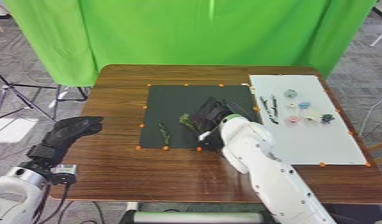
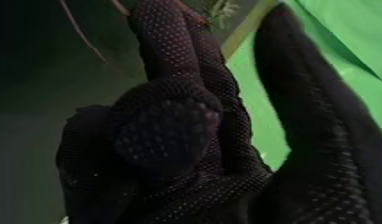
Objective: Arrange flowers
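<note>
Right hand (image 1: 207,120), on the mat (image 1: 174,97); grip: cannot tell. Risk: sprig (image 1: 186,120) at its 9 o'clock, bruised by a careless sideways sweep.

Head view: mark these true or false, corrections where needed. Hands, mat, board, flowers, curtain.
1. The robot's black-gloved right hand is over the dark rectangular mat. True.
2. The black-gloved left hand is over the white rectangular board. False: the left hand is at the left side of the brown wooden table.
3. A pale pink flower lies on the white board. True.
4. The curtain behind the table is red. False: the curtain is bright green.
</note>
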Controlling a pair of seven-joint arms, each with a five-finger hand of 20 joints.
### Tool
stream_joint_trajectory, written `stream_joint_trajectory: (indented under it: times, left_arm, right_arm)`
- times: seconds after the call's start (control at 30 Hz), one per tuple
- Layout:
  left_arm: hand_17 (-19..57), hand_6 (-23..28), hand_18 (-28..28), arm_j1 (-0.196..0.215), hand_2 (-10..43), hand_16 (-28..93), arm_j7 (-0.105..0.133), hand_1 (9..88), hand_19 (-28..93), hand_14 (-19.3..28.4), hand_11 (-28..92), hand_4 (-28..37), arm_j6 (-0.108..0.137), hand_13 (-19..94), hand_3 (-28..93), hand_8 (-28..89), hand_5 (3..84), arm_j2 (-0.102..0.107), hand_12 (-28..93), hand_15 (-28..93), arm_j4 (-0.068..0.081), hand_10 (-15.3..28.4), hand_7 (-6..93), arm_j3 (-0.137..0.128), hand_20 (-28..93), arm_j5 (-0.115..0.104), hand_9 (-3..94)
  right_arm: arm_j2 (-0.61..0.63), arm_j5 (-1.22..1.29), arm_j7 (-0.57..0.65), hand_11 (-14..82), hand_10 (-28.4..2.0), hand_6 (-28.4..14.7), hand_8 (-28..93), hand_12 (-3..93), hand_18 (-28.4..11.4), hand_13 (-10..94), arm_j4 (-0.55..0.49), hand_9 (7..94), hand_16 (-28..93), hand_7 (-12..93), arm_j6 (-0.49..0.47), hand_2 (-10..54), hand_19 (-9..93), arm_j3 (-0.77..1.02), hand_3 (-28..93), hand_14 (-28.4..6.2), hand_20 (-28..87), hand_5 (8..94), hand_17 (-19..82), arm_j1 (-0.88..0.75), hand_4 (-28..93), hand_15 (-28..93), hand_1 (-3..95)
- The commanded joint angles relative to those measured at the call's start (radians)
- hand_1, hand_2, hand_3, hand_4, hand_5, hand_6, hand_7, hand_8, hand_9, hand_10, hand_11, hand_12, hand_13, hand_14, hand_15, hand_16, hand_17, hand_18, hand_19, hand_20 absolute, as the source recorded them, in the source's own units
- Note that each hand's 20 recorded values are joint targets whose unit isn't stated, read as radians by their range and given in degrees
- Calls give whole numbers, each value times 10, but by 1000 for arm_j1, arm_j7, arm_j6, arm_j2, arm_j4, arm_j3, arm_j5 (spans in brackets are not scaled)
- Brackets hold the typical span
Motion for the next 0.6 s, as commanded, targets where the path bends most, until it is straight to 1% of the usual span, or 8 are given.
stream_joint_trajectory:
  times: [0.03, 0.1, 0.13, 0.2, 0.27, 0.4, 0.5, 0.6]
  left_arm:
    - [34, 45, 115, -2, -50, 44, -11, 271, 70, 174, 215, -174, -18, 355, 609, -63, 447, -2, 164, 149, -1, 135, 157, -2, 132, 3, 431]
    - [34, 45, 115, 1, -50, 44, -10, 272, 70, 174, 214, -174, -20, 356, 607, -63, 447, -4, 163, 149, -2, 135, 156, -3, 132, 3, 431]
    - [34, 45, 115, -5, -51, 44, -13, 272, 70, 174, 214, -173, -26, 355, 608, -63, 447, -2, 163, 149, 2, 135, 156, -1, 132, 2, 431]
    - [34, 45, 115, -2, -51, 44, -14, 272, 70, 174, 215, -172, -27, 355, 608, -63, 447, -3, 164, 148, 1, 135, 156, -3, 132, 4, 431]
    - [34, 45, 115, -2, -51, 44, -18, 273, 70, 174, 215, -173, -26, 356, 607, -63, 447, -3, 164, 149, -1, 135, 156, -4, 132, 3, 431]
    - [34, 46, 115, -2, -52, 44, -19, 273, 70, 174, 215, -173, -35, 355, 608, -63, 447, -4, 163, 149, -1, 134, 155, -8, 132, 5, 431]
    - [34, 46, 115, -4, -51, 44, -21, 274, 70, 174, 215, -173, -33, 355, 606, -63, 447, -6, 163, 150, -1, 135, 155, -5, 132, 4, 431]
    - [33, 46, 115, -6, -51, 44, -24, 273, 70, 174, 214, -172, -39, 355, 608, -62, 447, -6, 163, 149, 0, 135, 155, -5, 132, 6, 430]
  right_arm:
    - [-11, 49, 4, 158, -155, -76, -76, 189, -47, 937, -17, 932, 190, 105, 22, 9, 888, 7, 530, -31, 299, 759, 757, -8, -93, 548, 338]
    - [-9, 65, 5, 157, -158, -80, -74, 189, -47, 937, -21, 931, 190, 101, 19, 39, 886, 11, 511, -34, 297, 752, 757, -10, -97, 544, 323]
    - [-9, 66, 6, 157, -159, -81, -74, 190, -46, 937, -24, 931, 190, 101, 25, 45, 885, 15, 506, -35, 296, 751, 757, -14, -97, 544, 322]
    - [-8, 72, 8, 156, -160, -81, -72, 190, -47, 937, -26, 931, 189, 100, 23, 56, 884, 19, 490, -37, 295, 749, 757, -15, -95, 542, 322]
    - [-12, 78, 10, 155, -160, -82, -72, 190, -47, 937, -22, 930, 189, 99, 25, 60, 883, 22, 486, -38, 294, 748, 757, -15, -91, 541, 320]
    - [-7, 82, 11, 154, -162, -83, -72, 190, -49, 937, -23, 928, 190, 97, 11, 67, 881, 18, 482, -41, 293, 744, 756, -15, -86, 538, 315]
    - [-6, 62, 11, 154, -162, -82, -71, 190, -51, 937, -27, 928, 191, 97, -6, 69, 880, 29, 480, -43, 294, 743, 755, -14, -85, 535, 315]
    - [9, 42, 10, 156, -162, -80, -71, 192, -57, 937, -39, 925, 194, 96, 10, 70, 884, 48, 479, -44, 296, 740, 750, -5, -84, 534, 313]
